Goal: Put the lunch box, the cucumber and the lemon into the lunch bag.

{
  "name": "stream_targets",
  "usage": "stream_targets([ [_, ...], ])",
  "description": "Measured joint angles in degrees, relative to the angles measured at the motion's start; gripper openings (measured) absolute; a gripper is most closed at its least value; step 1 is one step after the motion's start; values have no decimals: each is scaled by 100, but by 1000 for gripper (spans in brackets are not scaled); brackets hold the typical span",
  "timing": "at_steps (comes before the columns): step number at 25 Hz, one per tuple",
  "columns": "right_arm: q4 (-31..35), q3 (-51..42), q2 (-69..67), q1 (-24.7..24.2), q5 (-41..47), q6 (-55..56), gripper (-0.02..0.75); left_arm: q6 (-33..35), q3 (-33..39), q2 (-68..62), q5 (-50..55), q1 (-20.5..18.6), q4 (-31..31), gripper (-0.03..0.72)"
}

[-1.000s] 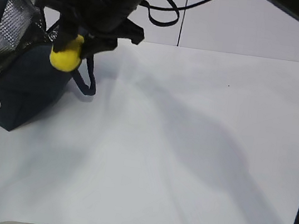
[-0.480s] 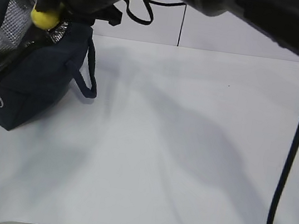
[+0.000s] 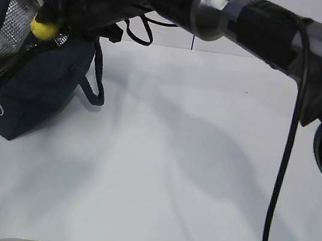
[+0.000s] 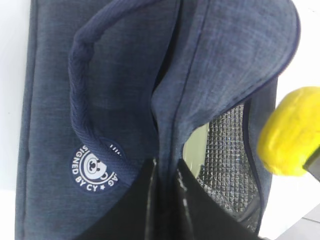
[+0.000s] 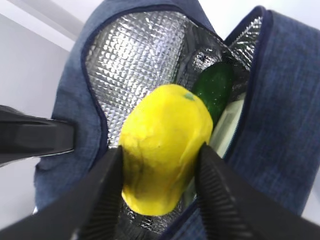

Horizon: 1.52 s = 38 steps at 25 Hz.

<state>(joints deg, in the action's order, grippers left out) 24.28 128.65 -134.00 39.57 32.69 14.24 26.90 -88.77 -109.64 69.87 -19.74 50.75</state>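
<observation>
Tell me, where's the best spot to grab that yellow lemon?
Probably around its fat middle, squeezing the two long sides. The right gripper does just that: the lemon is oval, so its shorter width fits between the fingers, while its pointed end aims into the open bag.

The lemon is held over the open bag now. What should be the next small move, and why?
Probably lower the right gripper a little into the lunch bag, then open it. It grips the lemon just above the opening, the left gripper pinches the flap back, and the cucumber already lies inside.
</observation>
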Motion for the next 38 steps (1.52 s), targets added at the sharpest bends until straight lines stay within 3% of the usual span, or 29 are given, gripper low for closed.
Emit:
stream_targets([
  [6,167,0,-116,0,-49,-228,524,0,0,0,0,0,0,8],
  [9,267,41,-116,0,85,-401,566,0,0,0,0,0,0,8],
  [14,129,365,-116,0,842,-959,577,0,0,0,0,0,-27,8],
  [24,-1197,1200,-2,0,2550,-1329,577,0,0,0,0,0,-155,8],
  [31,-2114,1200,1,-12,3410,-1,577,0,0,0,0,0,-168,8],
  [38,-2166,1200,1,-46,3198,815,577,0,0,0,0,0,-168,8],
])
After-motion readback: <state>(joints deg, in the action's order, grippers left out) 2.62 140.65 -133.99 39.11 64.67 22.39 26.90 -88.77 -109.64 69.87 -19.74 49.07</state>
